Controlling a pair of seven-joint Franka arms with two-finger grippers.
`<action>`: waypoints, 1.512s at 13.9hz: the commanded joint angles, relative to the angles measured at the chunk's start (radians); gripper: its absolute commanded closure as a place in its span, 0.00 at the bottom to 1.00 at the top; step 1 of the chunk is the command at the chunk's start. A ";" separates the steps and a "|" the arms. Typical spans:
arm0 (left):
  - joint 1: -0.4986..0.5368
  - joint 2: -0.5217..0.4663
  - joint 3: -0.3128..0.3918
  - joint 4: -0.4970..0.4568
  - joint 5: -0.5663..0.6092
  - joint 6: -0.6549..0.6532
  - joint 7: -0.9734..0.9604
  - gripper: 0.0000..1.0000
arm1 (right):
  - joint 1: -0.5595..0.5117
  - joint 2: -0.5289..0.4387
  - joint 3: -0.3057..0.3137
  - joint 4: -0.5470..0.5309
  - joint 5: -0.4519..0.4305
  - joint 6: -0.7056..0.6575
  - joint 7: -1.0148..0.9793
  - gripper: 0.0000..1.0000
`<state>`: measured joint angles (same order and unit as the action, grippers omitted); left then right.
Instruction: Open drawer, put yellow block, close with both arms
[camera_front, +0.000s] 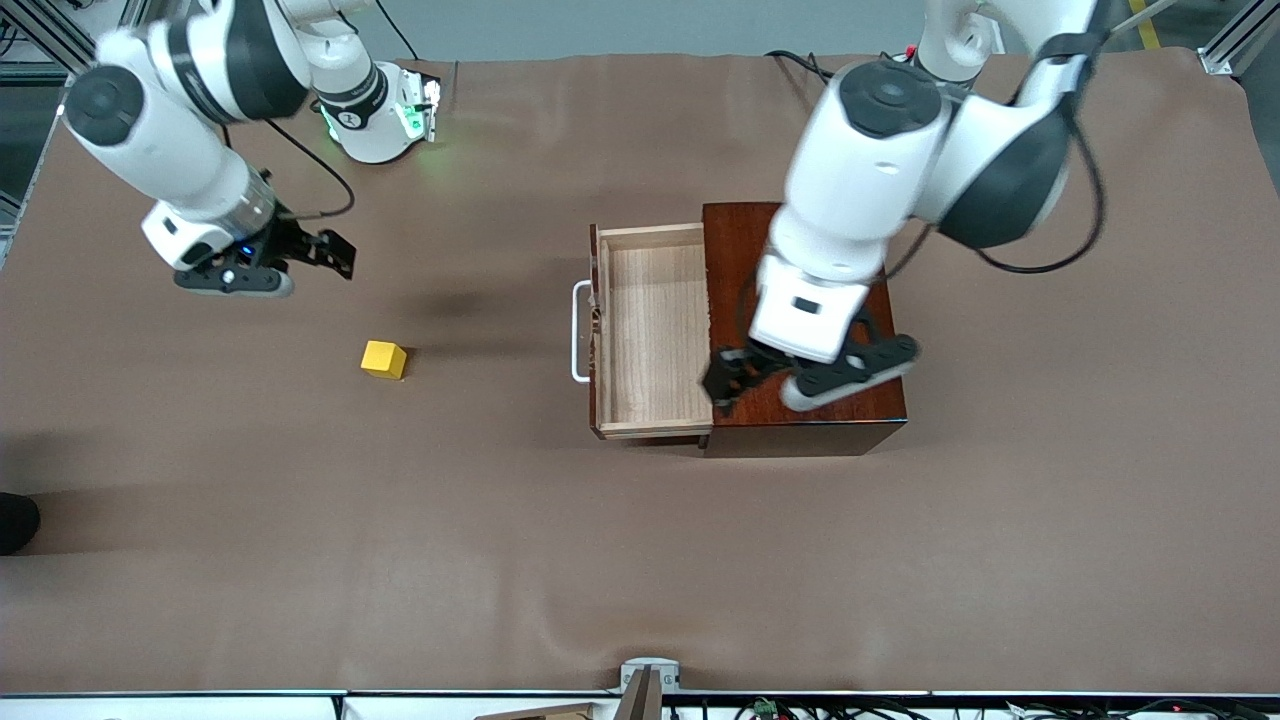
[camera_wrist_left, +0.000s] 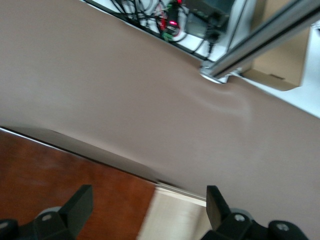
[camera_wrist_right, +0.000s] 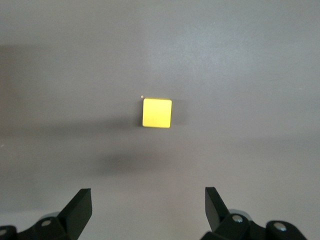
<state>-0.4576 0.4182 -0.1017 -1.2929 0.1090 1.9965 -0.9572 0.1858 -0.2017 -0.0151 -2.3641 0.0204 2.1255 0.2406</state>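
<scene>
The drawer (camera_front: 655, 330) is already pulled out of the box (camera_front: 800, 420), with its white handle (camera_front: 578, 332) toward the right arm's end of the table, and the tray is empty. The block (camera_front: 384, 359) lies alone on the brown cloth (camera_front: 640, 560), well apart from the drawer, at the right arm's end.

My right gripper (camera_front: 322, 251) hangs in the air with its jaws spread wide and nothing between them. It is over bare cloth, a little short of the block on the side of the arm bases. In the right wrist view the block (camera_wrist_right: 156, 112) sits about midway between the two fingertips (camera_wrist_right: 80, 202), but not yet between them.

So the step in hand, I judge, is to pick up the block. To do it well I should bring the right gripper straight over the block first, keep the fingers parallel to two flat faces of it, and only then go down. If I descend too early, one finger can push the block away. I should close only when both fingers stand beside the faces, low on the block.

My left gripper (camera_front: 745, 372) is over the box, at the edge where the drawer begins, open and holding nothing. This arm is moving. I would keep it clear of the tray, because the block must come in there.
</scene>
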 joint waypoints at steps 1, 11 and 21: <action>0.068 -0.081 -0.010 -0.088 -0.017 -0.069 0.112 0.00 | -0.009 0.124 -0.002 -0.023 0.003 0.143 0.029 0.00; 0.362 -0.327 -0.012 -0.334 -0.020 -0.180 0.569 0.00 | -0.023 0.496 0.000 -0.023 0.074 0.490 0.042 0.00; 0.458 -0.415 -0.001 -0.296 -0.091 -0.488 1.007 0.00 | -0.015 0.280 -0.005 0.104 0.098 0.094 0.052 1.00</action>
<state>-0.0084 0.0219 -0.1043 -1.5942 0.0356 1.5648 -0.0440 0.1761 0.2275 -0.0211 -2.2996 0.1073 2.4016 0.2776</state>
